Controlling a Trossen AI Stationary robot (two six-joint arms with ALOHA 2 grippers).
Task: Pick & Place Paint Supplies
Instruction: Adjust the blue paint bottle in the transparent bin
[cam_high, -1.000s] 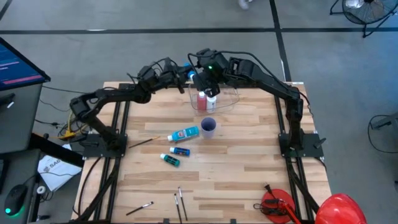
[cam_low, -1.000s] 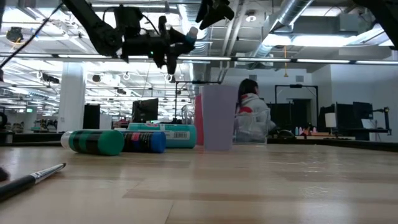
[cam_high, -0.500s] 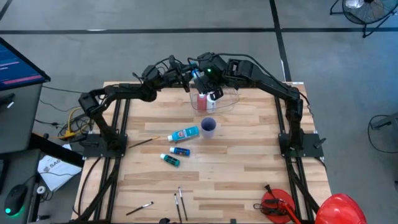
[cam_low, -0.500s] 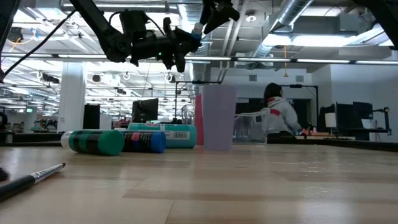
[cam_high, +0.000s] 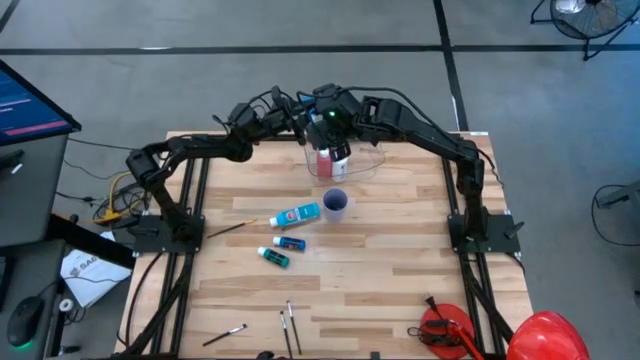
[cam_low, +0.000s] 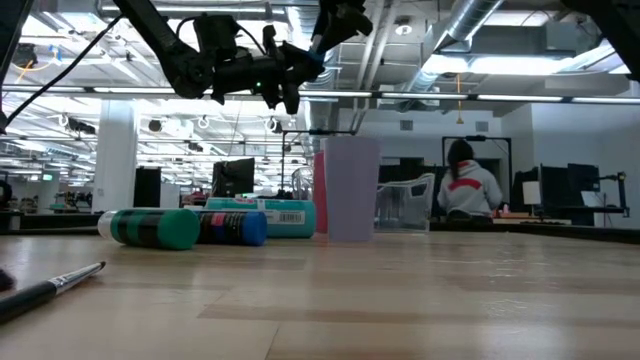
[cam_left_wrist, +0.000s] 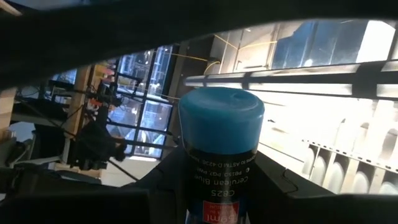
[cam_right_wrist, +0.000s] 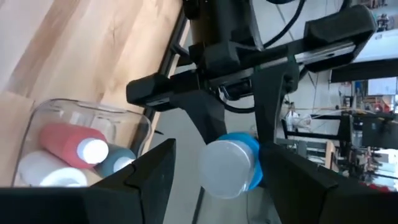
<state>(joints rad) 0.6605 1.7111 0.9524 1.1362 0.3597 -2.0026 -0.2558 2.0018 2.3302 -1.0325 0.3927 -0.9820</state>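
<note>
Handing over: a blue paint bottle (cam_left_wrist: 221, 143) is held in the air between the two arms, above the far edge of the table (cam_high: 400, 260). This looks like a pass from one arm to the other, or a drop into the tub.
Left gripper (cam_high: 302, 122): clamped on the bottle's body, with the white cap pointing toward the other arm.
Right gripper (cam_right_wrist: 217, 149): spread open, one finger on each side of the cap. I cannot tell whether either finger touches the bottle.
Clear tub (cam_high: 370, 165): sits directly under the meeting point. It holds a red bottle (cam_right_wrist: 62, 138), and at least two more capped bottles lie beside that one.
On the table, not yet picked: a larger light blue bottle (cam_high: 298, 215), a small blue tube (cam_high: 290, 243) and a teal tube (cam_high: 274, 257) lie near the middle, just beside a small purple cup (cam_high: 335, 203).
Brushes: one brush (cam_high: 228, 228) lies left of the tubes, and several more brushes (cam_high: 290, 325) lie at the near edge.
Next move, as a judgement: if this is a pass, the right fingers must close squarely on the cap end before the left lets go. Releasing too early would drop the bottle. Otherwise the left arm needs to lower the bottle over the tub's open top before letting it go.
</note>
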